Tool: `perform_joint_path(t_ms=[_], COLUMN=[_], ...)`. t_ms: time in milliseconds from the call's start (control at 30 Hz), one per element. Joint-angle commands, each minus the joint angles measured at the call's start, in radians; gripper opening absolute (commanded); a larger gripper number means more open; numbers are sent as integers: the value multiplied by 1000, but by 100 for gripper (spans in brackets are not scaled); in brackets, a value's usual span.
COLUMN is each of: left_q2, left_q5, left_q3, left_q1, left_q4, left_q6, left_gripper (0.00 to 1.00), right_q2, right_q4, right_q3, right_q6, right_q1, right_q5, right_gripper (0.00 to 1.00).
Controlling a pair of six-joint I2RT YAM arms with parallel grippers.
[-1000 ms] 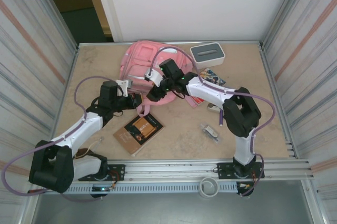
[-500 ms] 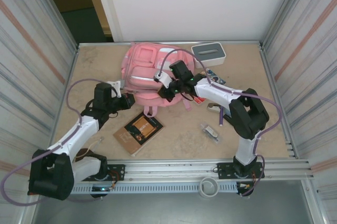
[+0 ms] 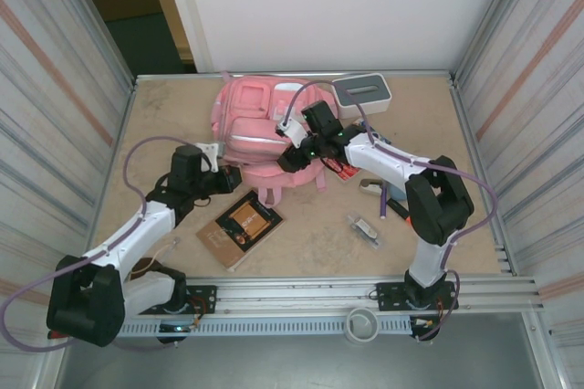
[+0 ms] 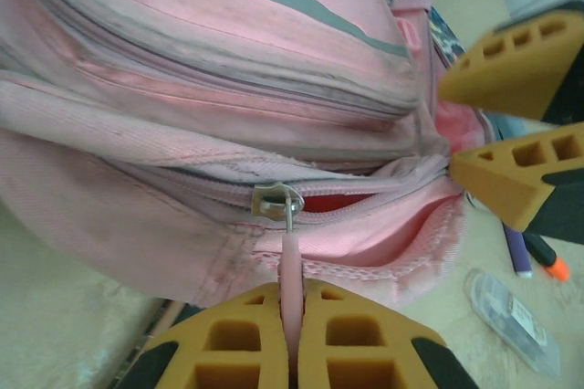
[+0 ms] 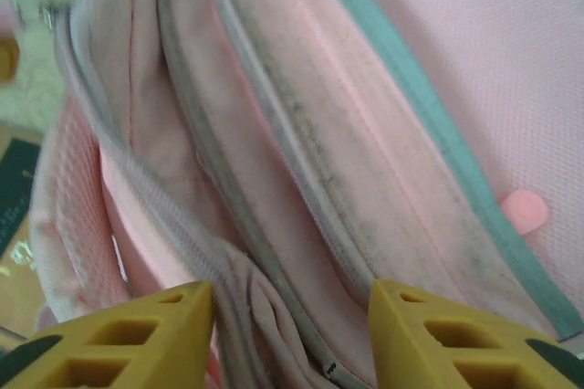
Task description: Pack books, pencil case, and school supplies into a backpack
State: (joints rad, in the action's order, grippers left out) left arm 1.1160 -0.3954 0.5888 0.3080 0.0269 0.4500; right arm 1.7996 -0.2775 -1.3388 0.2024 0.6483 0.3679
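1. My left pincer is closed tight on the thin pink zip pull of the big soft pink fabric backpack.
2. The little metal zip slider sits just above my fingers. The zip is open a bit, and red shows inside.
3. My right pincer is open, with its yellow fingers wide apart over a fold of the backpack's pink cloth.
4. The backpack lies at the far middle of the sandy desk.
5. The thin brown book with a dark-and-orange square lies flat just in front of the backpack.
6. The dark purple pen, the orange-tipped dark marker and the small clear packet lie on the desk beside the backpack.
7. The white box with a grey slotted top sits just beside the backpack's far right corner.
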Motion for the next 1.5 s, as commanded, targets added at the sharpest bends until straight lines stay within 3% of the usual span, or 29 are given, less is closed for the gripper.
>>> perform_joint_path(t_ms=[0, 200, 333, 500, 567, 633, 1100, 1233, 1267, 1400, 1467], left_q2=[-9, -25, -50, -89, -101, -116, -163, -160, -162, -169, -175], left_q5=[-55, -62, -32, 28, 52, 81, 244, 194, 172, 96, 82], left_q3=[43, 42, 36, 28, 30, 35, 16, 22, 22, 35, 41], left_q1=[17, 18, 18, 13, 9, 8, -64, -60, -56, -27, -16], left_q4=[-61, -55, -37, -11, 10, 40, 150, 125, 108, 78, 84], left_q6=[-7, -13, -20, -20, -22, -30, -44, -44, -43, -38, -40], left_gripper=[0, 0, 0, 0, 0, 0, 0, 0, 0, 0, 0], right_q2=[-16, 116, 161, 113, 68, 23, -159, -161, -159, -147, -136], right_q4=[40, 20, 5, -8, -8, -7, 29, 54, 58, 71, 77], right_q3=[-35, -155, -171, -119, -77, -33, 178, 173, 169, 140, 114], right_q6=[-34, -11, -5, 6, 8, 9, -2, -26, -30, -35, -30], right_q1=[61, 116, 116, 104, 95, 88, -5, -8, -2, 42, 66], right_q5=[28, 41, 32, -1, -7, -16, 30, 86, 92, 59, 50], right_gripper=[56, 61, 56, 14, 4, 0, 0, 0, 3, 33, 43])
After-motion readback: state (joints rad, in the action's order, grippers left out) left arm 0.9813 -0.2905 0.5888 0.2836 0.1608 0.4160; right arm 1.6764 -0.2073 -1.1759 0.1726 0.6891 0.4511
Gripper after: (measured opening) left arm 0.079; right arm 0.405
